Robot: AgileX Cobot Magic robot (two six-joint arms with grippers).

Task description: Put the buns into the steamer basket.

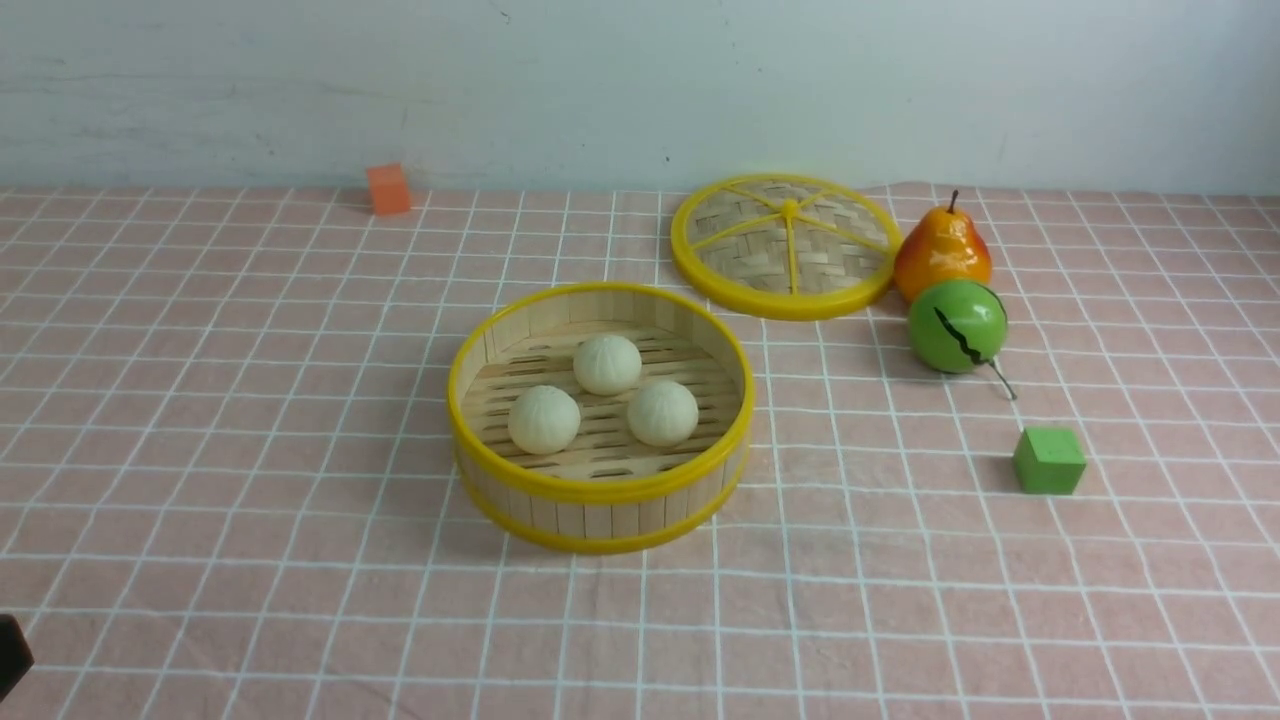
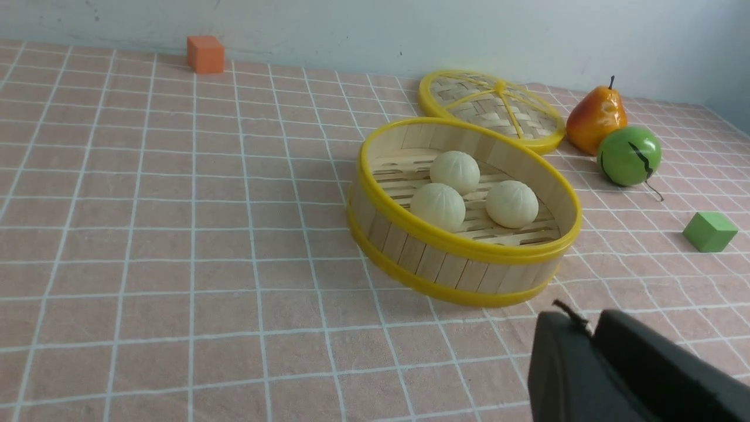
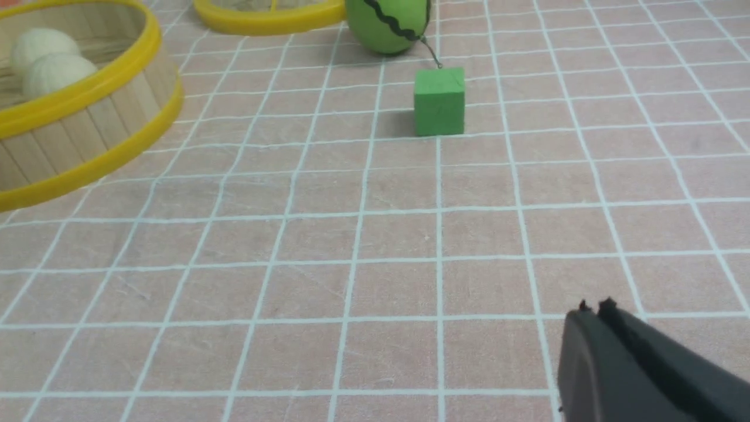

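We hold both jaws together on nothing: left gripper (image 2: 592, 335) and right gripper (image 3: 595, 310). All three buns (image 1: 607, 364) lie on the slotted floor of the steamer basket (image 1: 600, 490), ahead of both grippers and close together. They look light, soft and rollable, so we would pinch gently across the middle.

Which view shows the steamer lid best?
Front view: the whole woven lid, spokes and weave clear. Left wrist view shows the lid too, at a flatter angle. Right wrist view catches only a strip of the lid's yellow rim.
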